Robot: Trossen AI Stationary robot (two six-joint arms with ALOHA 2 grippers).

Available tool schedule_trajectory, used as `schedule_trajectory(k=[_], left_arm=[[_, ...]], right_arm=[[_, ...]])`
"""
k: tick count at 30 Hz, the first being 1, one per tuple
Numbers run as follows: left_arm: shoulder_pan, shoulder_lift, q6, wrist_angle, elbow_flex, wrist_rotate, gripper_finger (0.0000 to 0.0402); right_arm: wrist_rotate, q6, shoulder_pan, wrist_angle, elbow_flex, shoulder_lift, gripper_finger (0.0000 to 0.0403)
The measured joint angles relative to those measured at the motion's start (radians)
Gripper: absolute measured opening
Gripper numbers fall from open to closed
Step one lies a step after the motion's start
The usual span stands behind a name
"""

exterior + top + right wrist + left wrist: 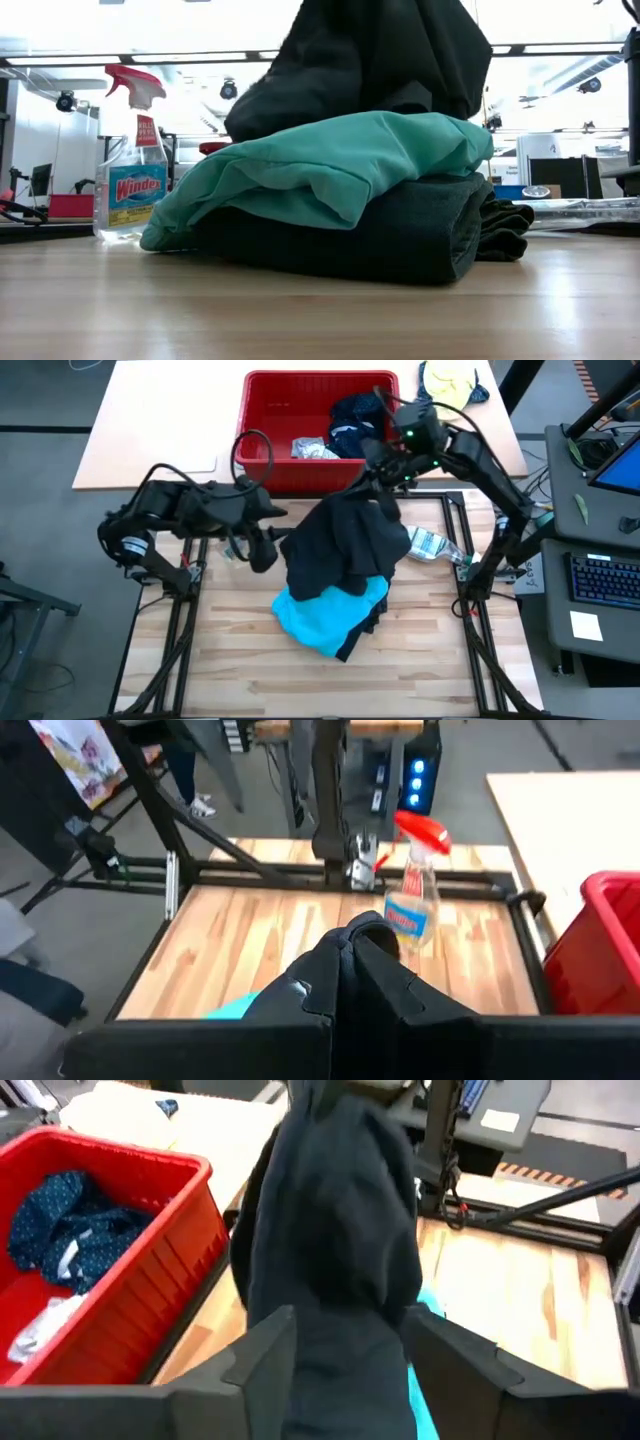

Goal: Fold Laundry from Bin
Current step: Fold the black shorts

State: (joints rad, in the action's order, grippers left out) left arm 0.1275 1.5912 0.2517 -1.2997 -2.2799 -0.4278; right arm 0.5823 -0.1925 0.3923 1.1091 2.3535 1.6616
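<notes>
Wooden counter (250, 670), slatted top, carries the work; a paler board lies behind it.

Red bin (262, 420) sits at the far edge of the counter, centred. Inside it: a navy dotted garment (352, 420) toward the right end and a light grey piece (312, 450) near the middle.

Black garment (335, 545) hangs in the air over the counter centre, suspended from its upper end near the bin's front wall; its lower part drapes onto the pile below. In the low view it hangs down over the pile from the top of the frame.

Pile on the counter: turquoise garment (325, 618) lying over a folded dark grey garment (400, 235); a dark edge shows under the turquoise at the front right in the high view.

Right tool (385, 472) is at the top of the black garment, fingers pressed together and pinching the cloth; the right wrist view shows dark fabric bunched between them.

Left tool (345, 1355) is just left of the hanging garment, fingers (265, 1355) spread, with the black cloth lying in the gap between them, not clamped.

Spray bottle (432, 547), clear with a red trigger, stands on the counter left of the pile, apart from it.

Yellow-and-blue cloth bundle (450, 382) rests on the pale board right of the bin.
</notes>
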Motion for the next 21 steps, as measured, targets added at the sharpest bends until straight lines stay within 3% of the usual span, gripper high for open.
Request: schedule_trajectory(k=[10,21], left_arm=[[-0.098,0.087,-0.159,0.060,0.001,0.006,0.0226],[-0.329,0.142,-0.297,0.147,0.035,0.371,0.0229]], right_arm=[[0.000,-0.002,-0.011,0.017,0.000,0.027,0.0012],[-0.007,0.002,-0.024,0.024,0.001,0.008,0.0012]])
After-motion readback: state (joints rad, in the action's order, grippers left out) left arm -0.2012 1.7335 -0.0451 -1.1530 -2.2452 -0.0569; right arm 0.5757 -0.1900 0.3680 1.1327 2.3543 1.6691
